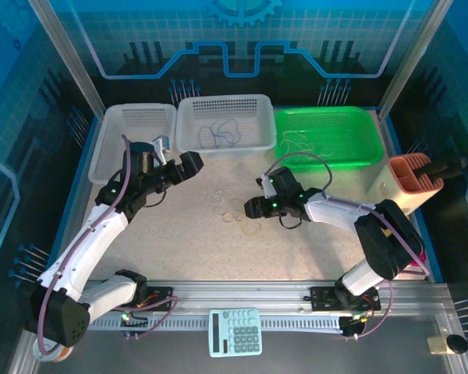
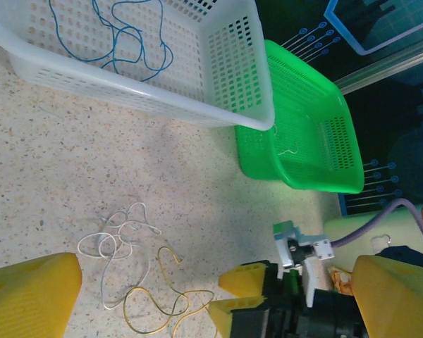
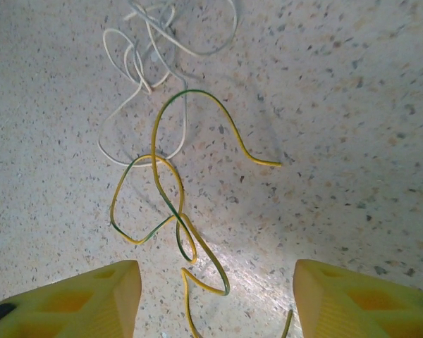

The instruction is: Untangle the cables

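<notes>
A tangle of pale white cable (image 1: 221, 198) and yellow-green cable (image 1: 246, 222) lies on the speckled table's middle. In the right wrist view the yellow-green cable (image 3: 162, 184) loops across the white cable (image 3: 137, 60). My right gripper (image 3: 217, 282) is open, low over the table, and the yellow-green cable's end lies loose between its fingers. In the top view this right gripper (image 1: 253, 207) sits just right of the tangle. My left gripper (image 1: 190, 165) is open and empty, up and left of the tangle. Its wrist view shows the white cable (image 2: 116, 239), the yellow-green cable (image 2: 155, 310) and the right gripper (image 2: 241, 294).
Blue cables (image 1: 222, 132) lie in the middle white basket (image 1: 226, 103). The green basket (image 1: 327, 117) holds thin pale wires. Another white basket (image 1: 136, 117) stands back left, a peach holder (image 1: 409, 181) at the right, and a calculator (image 1: 235, 331) near the front rail.
</notes>
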`<state>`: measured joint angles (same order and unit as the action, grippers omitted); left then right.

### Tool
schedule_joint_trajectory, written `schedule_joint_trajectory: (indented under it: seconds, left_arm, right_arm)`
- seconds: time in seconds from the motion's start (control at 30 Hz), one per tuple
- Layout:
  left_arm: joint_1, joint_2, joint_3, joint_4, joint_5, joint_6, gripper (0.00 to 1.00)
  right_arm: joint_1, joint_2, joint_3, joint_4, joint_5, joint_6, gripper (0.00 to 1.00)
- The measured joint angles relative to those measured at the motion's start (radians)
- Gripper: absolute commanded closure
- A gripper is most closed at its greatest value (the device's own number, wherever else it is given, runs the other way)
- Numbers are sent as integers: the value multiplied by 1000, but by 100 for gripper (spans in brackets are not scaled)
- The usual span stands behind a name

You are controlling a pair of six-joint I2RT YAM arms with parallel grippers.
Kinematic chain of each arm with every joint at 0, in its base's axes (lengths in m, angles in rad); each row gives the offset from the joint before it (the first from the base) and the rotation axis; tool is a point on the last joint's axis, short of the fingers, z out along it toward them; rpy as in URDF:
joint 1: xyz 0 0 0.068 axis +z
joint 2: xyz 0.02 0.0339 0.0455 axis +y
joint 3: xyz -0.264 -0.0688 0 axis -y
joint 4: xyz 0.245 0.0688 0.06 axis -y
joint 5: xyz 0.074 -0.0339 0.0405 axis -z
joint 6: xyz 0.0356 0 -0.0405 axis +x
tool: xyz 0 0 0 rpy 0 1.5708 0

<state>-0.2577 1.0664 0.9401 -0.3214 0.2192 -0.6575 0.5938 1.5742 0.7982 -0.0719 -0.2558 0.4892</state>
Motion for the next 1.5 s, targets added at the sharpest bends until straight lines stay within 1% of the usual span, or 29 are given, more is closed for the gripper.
schedule_joint_trajectory:
  seconds: [0.1, 0.2, 0.3, 0.37, 0.43, 0.63, 0.93, 1.23, 1.37, 1.5]
  left_arm:
    - [0, 0, 0, 13, 8, -6, 1]
    - [0, 0, 0, 14, 13, -18, 1]
    - [0, 1, 0, 14, 15, -25, 1]
    - [0, 1, 0, 15, 15, -26, 1]
    - [0, 2, 0, 16, 15, -26, 1]
    - [0, 2, 0, 21, 22, -30, 1]
    - [0, 6, -3, 43, 48, -34, 1]
    - [0, 8, -27, 84, 108, -51, 1]
    - [0, 8, -59, 129, 138, -86, 1]
    - [0, 19, -111, 204, 177, -159, 3]
  right_arm:
    - [8, 29, 0, 13, -18, -1, 50]
    - [14, 55, 0, 28, -34, -4, 59]
    - [15, 72, 0, 44, -48, -4, 75]
    - [15, 82, 0, 50, -58, -3, 89]
    - [15, 85, 0, 52, -69, -7, 100]
    - [15, 56, 2, 32, -78, -5, 100]
    - [17, -169, 75, -63, -77, -16, 100]
    - [22, -285, 160, -111, -78, -6, 100]
    - [22, -312, 190, -123, -80, 3, 100]
    - [22, -330, 207, -123, -90, 11, 100]
